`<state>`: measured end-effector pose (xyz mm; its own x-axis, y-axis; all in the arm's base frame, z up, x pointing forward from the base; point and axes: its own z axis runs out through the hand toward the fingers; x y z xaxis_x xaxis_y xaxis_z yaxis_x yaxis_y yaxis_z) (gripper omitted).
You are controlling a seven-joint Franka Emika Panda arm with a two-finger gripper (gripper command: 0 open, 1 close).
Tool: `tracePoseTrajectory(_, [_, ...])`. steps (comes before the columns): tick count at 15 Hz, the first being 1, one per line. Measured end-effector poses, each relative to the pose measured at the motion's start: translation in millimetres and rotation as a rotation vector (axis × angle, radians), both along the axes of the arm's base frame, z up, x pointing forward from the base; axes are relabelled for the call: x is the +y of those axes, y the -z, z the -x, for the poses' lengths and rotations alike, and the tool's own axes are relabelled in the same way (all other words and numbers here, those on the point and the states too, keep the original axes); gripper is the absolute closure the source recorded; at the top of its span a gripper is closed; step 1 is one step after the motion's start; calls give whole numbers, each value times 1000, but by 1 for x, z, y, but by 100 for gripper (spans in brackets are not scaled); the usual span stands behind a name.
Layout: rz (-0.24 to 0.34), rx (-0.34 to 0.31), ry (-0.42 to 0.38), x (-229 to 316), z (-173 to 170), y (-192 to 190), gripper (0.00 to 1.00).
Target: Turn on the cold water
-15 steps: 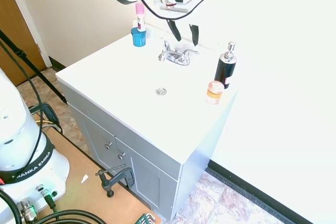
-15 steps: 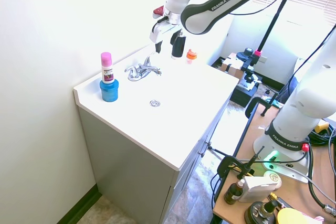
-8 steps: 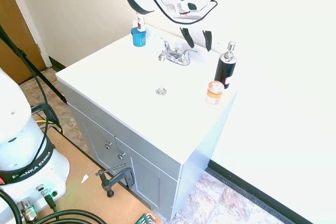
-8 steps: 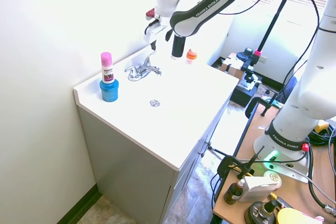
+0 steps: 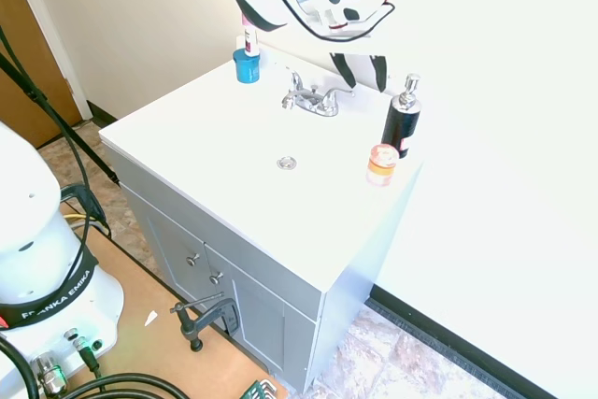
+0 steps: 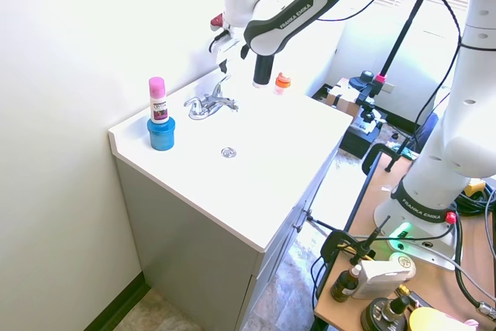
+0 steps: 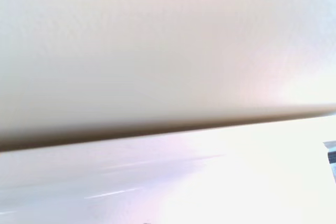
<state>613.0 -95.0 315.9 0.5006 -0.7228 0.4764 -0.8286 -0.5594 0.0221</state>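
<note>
The small chrome faucet stands at the back of the white sink counter. Its right-hand lever, the cold water, points toward the black soap bottle. My gripper hangs open just above and to the right of that lever, close to the wall, with nothing between its fingers. From the other side the faucet sits below the gripper, and I cannot tell there how close the fingers are to the lever. The wrist view is a blur of wall and counter.
An orange-lidded jar stands in front of the soap bottle near the counter's right edge. A blue cup holding a pink-capped stick sits at the back left. The drain lies in the basin in front of the faucet.
The gripper has moved right and down, from above the faucet's middle to a spot beside the right-hand lever near the wall. It stayed open.
</note>
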Motion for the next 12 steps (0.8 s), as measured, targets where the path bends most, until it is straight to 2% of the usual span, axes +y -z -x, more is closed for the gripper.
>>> tracePoseTrajectory(3, [5,23,-10,-2,1,7,0])
tracePoseTrajectory(5, [-2,65,-15,-4,3,10,0])
tracePoseTrajectory(9, [-47,137,-38,-3,7,12,0])
tracePoseTrajectory(12, [-67,150,-45,9,7,9,0])
